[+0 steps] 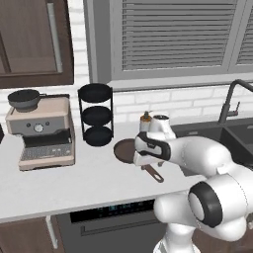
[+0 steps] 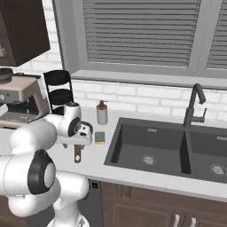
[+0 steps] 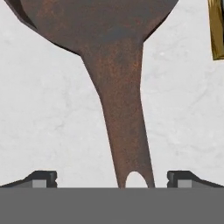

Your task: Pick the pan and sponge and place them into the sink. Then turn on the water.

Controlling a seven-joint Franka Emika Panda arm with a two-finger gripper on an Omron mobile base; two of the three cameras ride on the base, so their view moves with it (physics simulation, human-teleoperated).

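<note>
The dark brown pan (image 1: 124, 148) lies on the white counter left of the sink (image 2: 150, 148), its handle (image 2: 78, 155) pointing toward the counter's front edge. In the hand view the handle (image 3: 124, 122) runs down the middle, and its hole sits between the two fingertips. My gripper (image 3: 113, 179) hangs open just above the handle's end, one finger on either side, holding nothing. The small sponge (image 2: 99, 137) lies flat between the pan and the sink's left rim, and its edge (image 3: 216, 30) shows at the top right of the hand view. No water runs from the black faucet (image 2: 193, 106).
A tan-capped soap bottle (image 2: 102, 113) stands behind the sponge near the wall. A black tiered rack (image 1: 96, 113) and a coffee machine (image 1: 44, 133) with a dark bowl (image 1: 23, 99) on top stand to the pan's left. The counter's front edge is close to the handle.
</note>
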